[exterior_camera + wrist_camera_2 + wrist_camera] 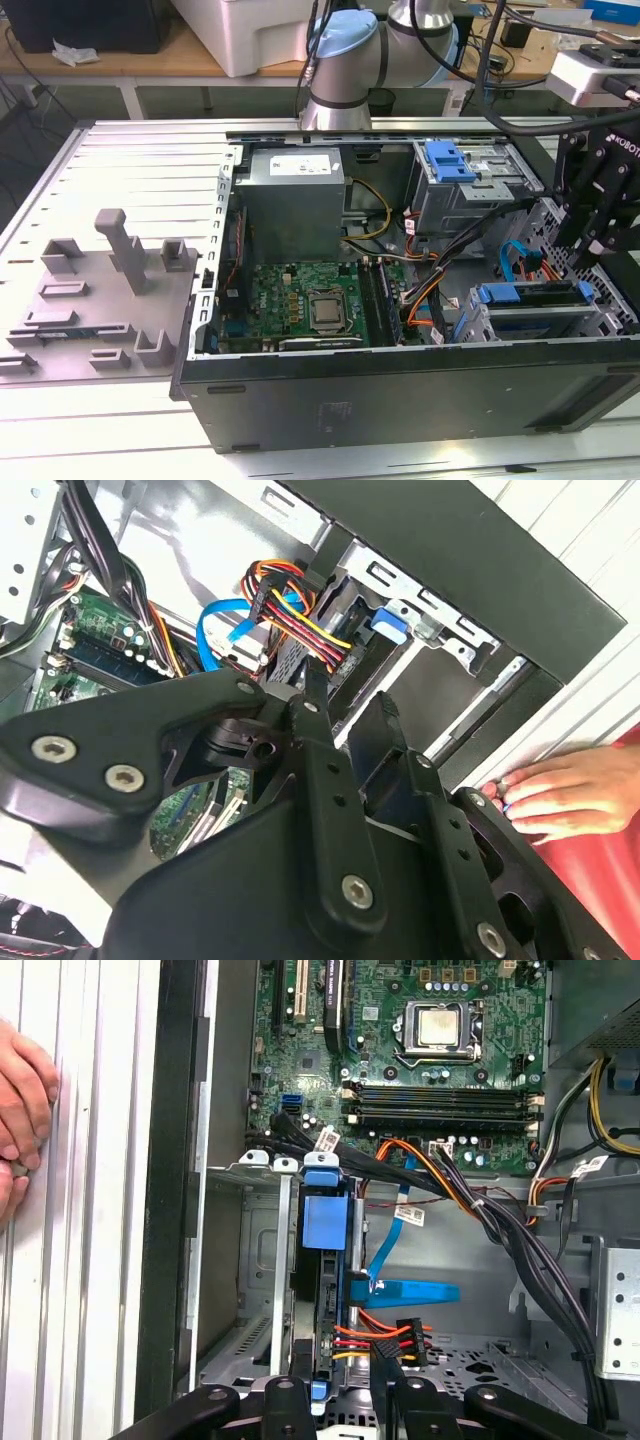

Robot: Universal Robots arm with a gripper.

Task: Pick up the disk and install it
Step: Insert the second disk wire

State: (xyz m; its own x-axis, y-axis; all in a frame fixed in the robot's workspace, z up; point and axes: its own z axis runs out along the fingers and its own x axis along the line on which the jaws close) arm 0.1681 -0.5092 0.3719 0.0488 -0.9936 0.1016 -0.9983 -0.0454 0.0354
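Disk [322,1260] seated edge-on in the drive cage [250,1260], gripper [345,1400] just above it, grip state unclear; install looks near done, next needs seating check.

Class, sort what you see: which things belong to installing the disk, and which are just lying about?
Job in hand: disk, gripper, drive cage around the disk.
Lying about: power-supply box, motherboard, grey fixture blocks, a person's hand.
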